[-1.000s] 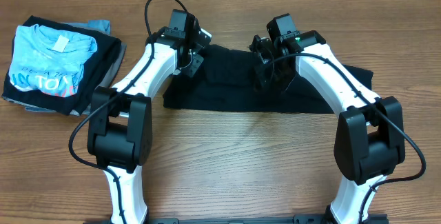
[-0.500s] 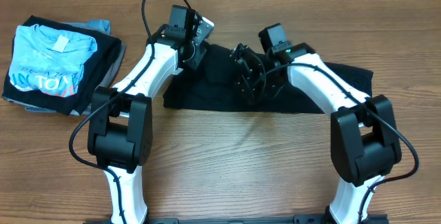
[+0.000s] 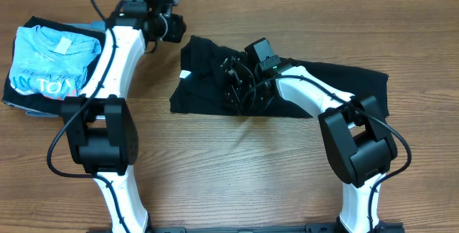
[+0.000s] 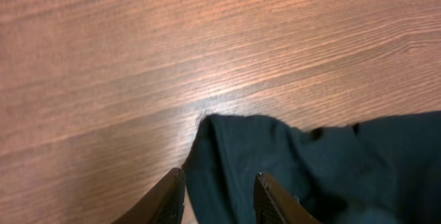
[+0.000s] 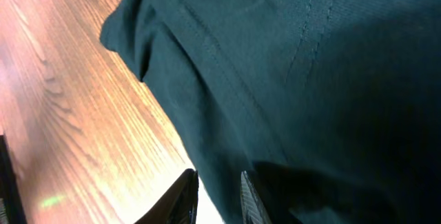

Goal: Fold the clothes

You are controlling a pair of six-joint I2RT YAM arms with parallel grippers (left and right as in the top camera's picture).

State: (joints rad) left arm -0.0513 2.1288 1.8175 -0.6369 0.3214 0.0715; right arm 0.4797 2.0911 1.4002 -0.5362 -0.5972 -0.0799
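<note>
Lying across the far half of the table (image 3: 251, 168), the black T-shirt (image 3: 344, 89) is gathered into a long band whose long axis runs left to right. Its right end is squared off. Its left end is rumpled and rises to a corner toward the far edge, and a small white tag (image 3: 185, 74) shows there. The near edge runs fairly straight.

A broad stretch of bare wood lies in front of the shirt, between the two arm bases, and a narrower strip lies behind it. To the left, a stack of clothes (image 3: 43, 100) topped by a blue T-shirt (image 3: 50, 64) sits well apart from the black one, and the left arm crosses the gap between them.

The fabric is plain black, thin and soft, with shallow creases. The right wrist view (image 5: 310, 79) shows lines of stitching and a folded edge lying against the wood.

The left gripper (image 3: 172, 26) hangs off the shirt's far left corner. In its wrist view (image 4: 219, 193) the jaws stand apart with nothing between them, and the shirt's corner (image 4: 331, 162) lies below.

The right gripper (image 3: 240, 86) is down over the left-middle of the shirt. Its fingers (image 5: 251, 196) show only a narrow gap, and I cannot tell whether cloth is pinched in it.
</note>
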